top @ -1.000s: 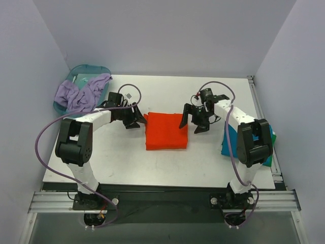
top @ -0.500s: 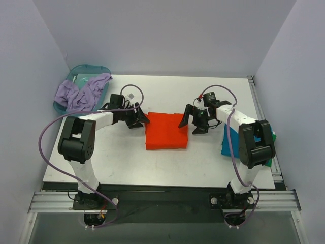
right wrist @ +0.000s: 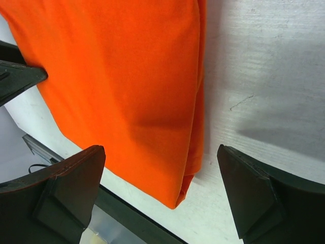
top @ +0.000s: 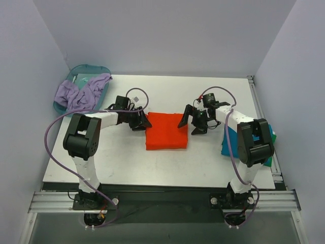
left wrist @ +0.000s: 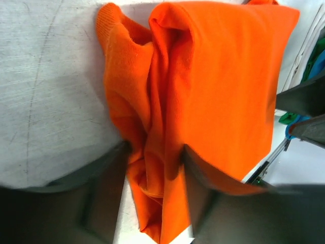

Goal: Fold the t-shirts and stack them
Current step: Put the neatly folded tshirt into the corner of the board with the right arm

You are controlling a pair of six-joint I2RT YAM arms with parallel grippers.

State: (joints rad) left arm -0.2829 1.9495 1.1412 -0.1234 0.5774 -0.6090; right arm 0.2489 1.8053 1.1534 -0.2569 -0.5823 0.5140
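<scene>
From above, the orange-red t-shirt [top: 166, 130] lies folded into a rectangle on the white table [top: 203, 91]. My left gripper [top: 139, 121] sits at the shirt's left edge, near its far corner. My right gripper [top: 192, 123] is at the shirt's right edge, with one finger over the cloth and the other just off it. A folded teal-blue t-shirt [top: 227, 140] lies to the right of the orange-red one, partly under my right arm, and a sliver of a green t-shirt [top: 273, 137] shows beyond it. Well to the far left of the orange-red shirt is a teal basin [top: 84, 70] with lilac cloth [top: 80, 92] draped over its rim.

At my left wrist, the left gripper [left wrist: 155, 188] is closing its fingers around a bunched fold of the orange-red t-shirt's [left wrist: 213, 91] edge, not yet pinching it; bare table [left wrist: 51, 91] lies beside it.

At my right wrist, the right gripper [right wrist: 160, 152] is spread wide, its fingers apart on either side of the orange-red t-shirt's [right wrist: 127, 91] edge and holding nothing.
</scene>
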